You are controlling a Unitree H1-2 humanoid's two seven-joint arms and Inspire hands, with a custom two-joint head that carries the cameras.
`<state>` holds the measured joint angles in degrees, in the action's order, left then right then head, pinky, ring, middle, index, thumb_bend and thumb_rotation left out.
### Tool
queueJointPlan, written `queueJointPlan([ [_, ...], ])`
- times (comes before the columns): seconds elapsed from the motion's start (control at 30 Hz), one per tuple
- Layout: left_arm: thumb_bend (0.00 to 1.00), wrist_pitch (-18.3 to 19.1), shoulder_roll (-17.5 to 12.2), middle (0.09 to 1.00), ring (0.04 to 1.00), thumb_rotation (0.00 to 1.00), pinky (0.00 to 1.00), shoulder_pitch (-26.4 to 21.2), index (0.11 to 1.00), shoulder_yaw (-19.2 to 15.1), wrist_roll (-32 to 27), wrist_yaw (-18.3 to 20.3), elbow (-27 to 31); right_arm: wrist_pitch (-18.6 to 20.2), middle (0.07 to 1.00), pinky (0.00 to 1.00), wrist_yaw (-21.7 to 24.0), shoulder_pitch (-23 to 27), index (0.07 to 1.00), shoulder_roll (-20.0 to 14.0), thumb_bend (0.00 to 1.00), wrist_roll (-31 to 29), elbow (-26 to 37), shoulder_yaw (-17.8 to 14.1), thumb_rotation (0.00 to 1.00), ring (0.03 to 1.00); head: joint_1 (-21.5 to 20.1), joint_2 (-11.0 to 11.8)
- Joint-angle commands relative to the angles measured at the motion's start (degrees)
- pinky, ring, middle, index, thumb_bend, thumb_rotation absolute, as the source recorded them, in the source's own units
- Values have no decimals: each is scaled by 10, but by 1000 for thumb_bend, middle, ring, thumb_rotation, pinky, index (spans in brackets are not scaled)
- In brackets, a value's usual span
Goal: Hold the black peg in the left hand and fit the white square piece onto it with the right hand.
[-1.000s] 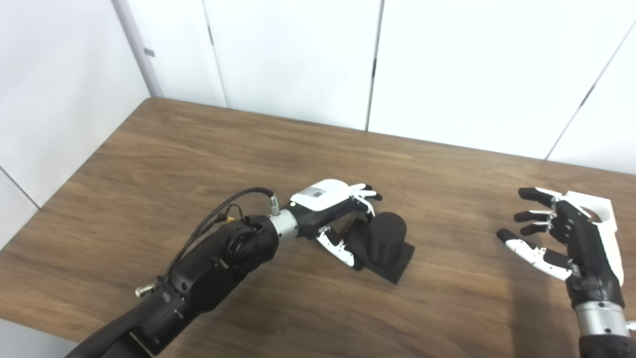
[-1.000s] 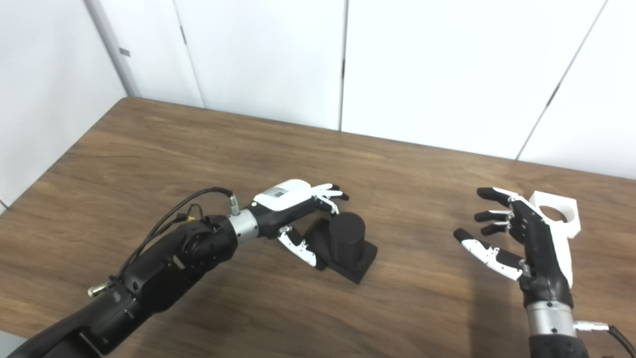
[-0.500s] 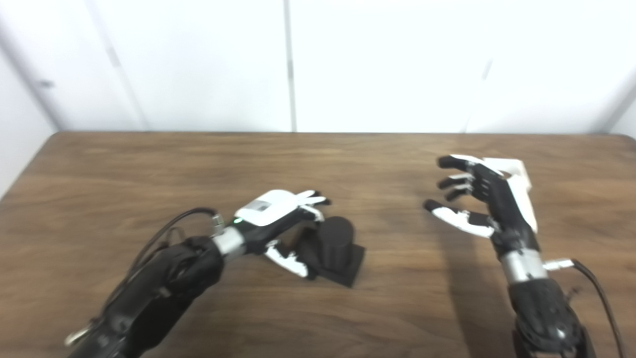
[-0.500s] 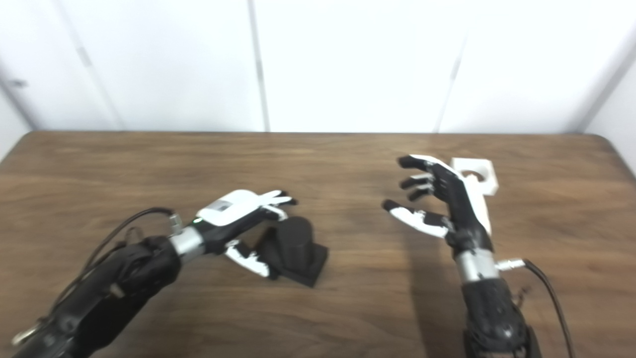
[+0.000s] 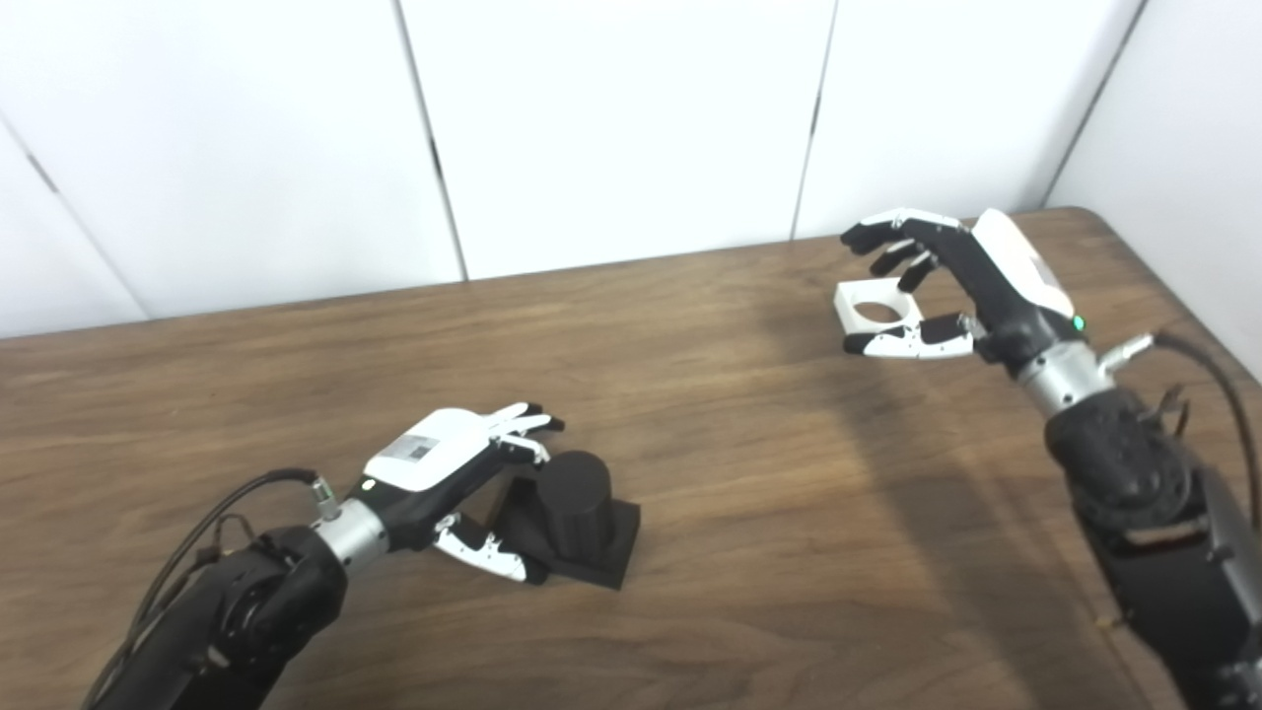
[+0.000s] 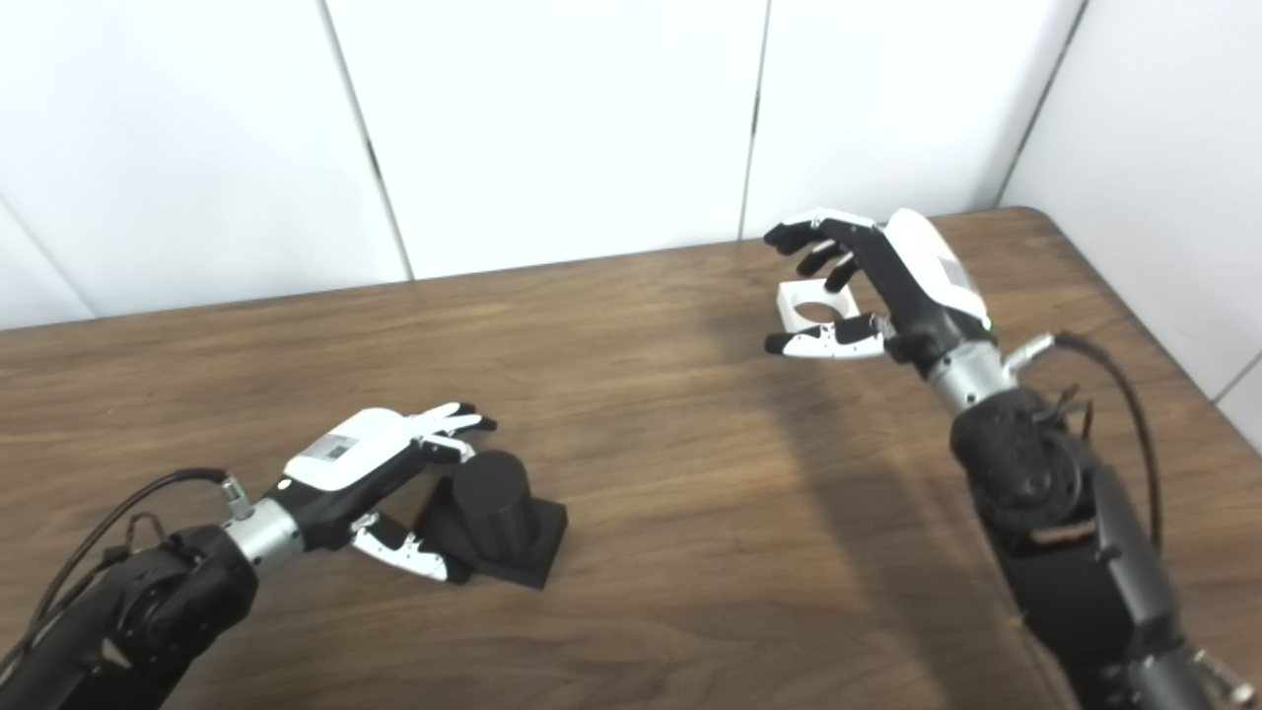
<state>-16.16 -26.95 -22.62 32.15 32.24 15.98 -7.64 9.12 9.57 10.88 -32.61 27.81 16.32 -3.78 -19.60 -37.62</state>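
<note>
The black peg [image 5: 575,495] is a short round post on a square black base, standing on the wooden table [image 5: 690,414] left of centre. My left hand [image 5: 444,463] lies against its left side, open: the thumb rests by the base's front corner and the fingers reach over the back without closing. Near the table's far right corner lies the white square piece [image 5: 876,306] with a round hole. Over it hovers my right hand [image 5: 971,286], palm sideways and open, with the fingers curved above its far edge and the thumb along its near edge.
White wall panels [image 5: 611,128] stand right behind the table's far edge. The table's right edge [image 5: 1183,306] runs close to my right forearm, and a black cable [image 5: 1218,375] loops from that wrist.
The camera has swung right, shifting the whole picture. My right hand has turned and come over the white square piece. My left hand stays beside the peg.
</note>
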Motion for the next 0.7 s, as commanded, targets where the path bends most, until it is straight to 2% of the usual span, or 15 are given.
queueJointPlan([
  [0.0, 524, -17, -21, 919, 964, 63, 889, 30, 490, 20, 28, 32, -22, 10, 776, 558, 17, 38, 730, -40, 630, 23, 8, -3, 115, 710, -3, 2],
  [0.07, 524, -19, -23, 922, 966, 63, 891, 33, 491, 18, 29, 34, -21, 26, 794, 556, 38, 54, 738, -59, 642, 38, -4, 4, 99, 723, -11, 11],
  [0.2, 524, -29, -25, 916, 960, 62, 886, 38, 491, 13, 23, 32, -25, 26, 816, 528, 61, 87, 781, -85, 675, 63, -42, 27, 62, 722, -22, 21],
  [0.43, 524, -41, -27, 910, 953, 58, 878, 48, 490, 0, 15, 32, -26, 50, 922, 702, 147, 139, 878, -118, 723, 75, -89, 73, 185, 880, -37, 34],
  [0.53, 524, -48, -28, 907, 945, 57, 870, 50, 490, -4, 13, 31, -26, 55, 962, 766, 181, 161, 912, -128, 807, 72, -105, 87, 236, 934, -39, 35],
  [0.67, 523, -47, -27, 907, 943, 56, 865, 51, 490, -7, 10, 35, -23, 67, 995, 843, 226, 193, 946, -138, 890, 73, -126, 108, 248, 979, -41, 36],
])
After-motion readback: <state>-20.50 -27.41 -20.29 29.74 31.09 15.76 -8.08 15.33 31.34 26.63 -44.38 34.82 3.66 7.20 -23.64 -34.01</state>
